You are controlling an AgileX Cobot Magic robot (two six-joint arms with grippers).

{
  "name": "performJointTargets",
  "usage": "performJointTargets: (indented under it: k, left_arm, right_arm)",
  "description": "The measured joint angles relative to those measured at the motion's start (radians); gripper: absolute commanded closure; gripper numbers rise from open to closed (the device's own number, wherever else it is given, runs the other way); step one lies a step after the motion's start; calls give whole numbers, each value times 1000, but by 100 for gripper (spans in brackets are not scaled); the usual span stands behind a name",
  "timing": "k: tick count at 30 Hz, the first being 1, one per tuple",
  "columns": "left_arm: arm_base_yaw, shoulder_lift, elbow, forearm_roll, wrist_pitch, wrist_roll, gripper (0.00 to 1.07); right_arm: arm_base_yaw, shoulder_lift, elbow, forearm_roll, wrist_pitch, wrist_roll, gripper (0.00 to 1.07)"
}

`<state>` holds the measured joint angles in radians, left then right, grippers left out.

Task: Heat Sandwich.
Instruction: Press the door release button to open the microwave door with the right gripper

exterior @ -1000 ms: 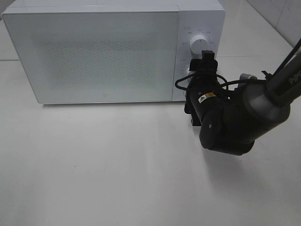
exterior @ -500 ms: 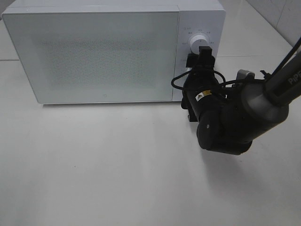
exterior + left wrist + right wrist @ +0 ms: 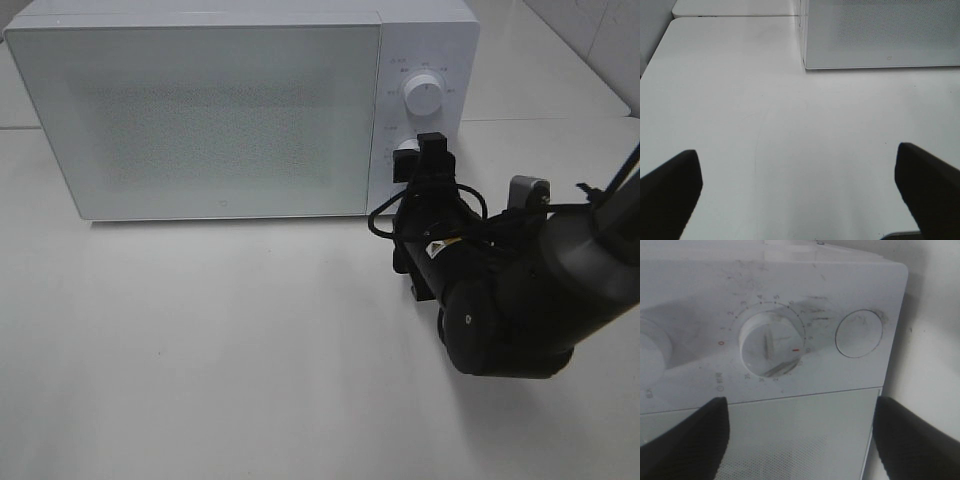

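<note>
Black right gripper [image 3: 799, 404], fingers [image 3: 685, 440] spread wide, empty, seemingly just off the timer dial [image 3: 771, 347]

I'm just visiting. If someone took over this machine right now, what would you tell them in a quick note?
Left end effector: open, empty, above the table.
Right end effector: open, empty, facing the lower dial on the microwave, not gripping it.
Sandwich: not in view; the microwave is shut and its frosted front hides the inside.
Done: loading cannot be confirmed.
Left: probably back away from the dial, then check that heating starts.
</note>
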<state>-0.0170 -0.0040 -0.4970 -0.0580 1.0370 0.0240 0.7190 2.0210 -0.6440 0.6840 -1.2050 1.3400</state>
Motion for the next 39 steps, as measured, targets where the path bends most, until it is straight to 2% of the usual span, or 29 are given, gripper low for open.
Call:
performJointTargets:
  k: [6,10,17,20,23,24,31,34,39]
  left_arm:
    - [0,0,0,0,0,0,6]
    - [0,0,0,0,0,0,6]
    - [0,0,0,0,0,0,6]
    - [0,0,0,0,0,0,6]
    - [0,0,0,0,0,0,6]
    - [0,0,0,0,0,0,6]
    - [0,0,0,0,0,0,6]
    - [0,0,0,0,0,0,6]
    - [0,0,0,0,0,0,6]
  right_arm:
    - [0,-100,95,-12,0,-107,31]
    - [0,-159,123,-12,45,-182,31]
    - [0,-293,142,-11,324,-469,31]
    - [0,-370,143,-11,479,-693,31]
    - [0,-408,143,-11,545,-801,31]
    - [0,-448,143,-12,610,-917,31]
    - [0,-560,145,-32,760,-1213,31]
    - [0,-640,145,-79,853,-1384,31]
    - [0,-736,145,-95,986,-1544,31]
